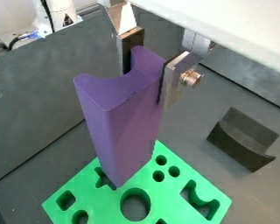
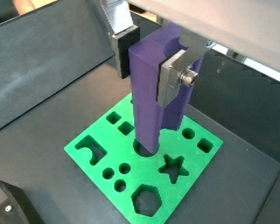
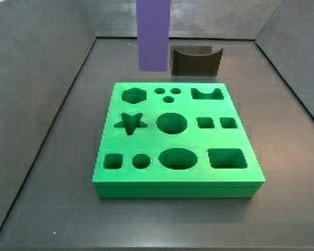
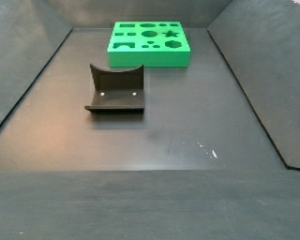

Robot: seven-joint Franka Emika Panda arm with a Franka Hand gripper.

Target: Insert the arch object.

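The arch object (image 1: 122, 118) is a tall matte purple bar with a scooped upper end. My gripper (image 1: 152, 63) is shut on it near that end, and it hangs upright. It also shows in a wrist view (image 2: 152, 92) between the silver fingers (image 2: 174, 75), and in a side view (image 3: 152, 34). Its lower end hangs over the green board (image 1: 108, 206), near the board's far left part in a side view (image 3: 186, 181). The board has several shaped holes and also shows in a wrist view (image 2: 195, 162). In both side views the gripper is out of frame. In one side view the bar is out of frame too, and the board (image 4: 149, 54) lies far back.
The dark fixture (image 4: 115, 90) with a scooped top stands on the floor apart from the board. It also shows behind the board in a side view (image 3: 194, 61) and in both wrist views (image 1: 244, 137) (image 2: 14, 206). Dark walls (image 3: 68, 88) enclose the floor.
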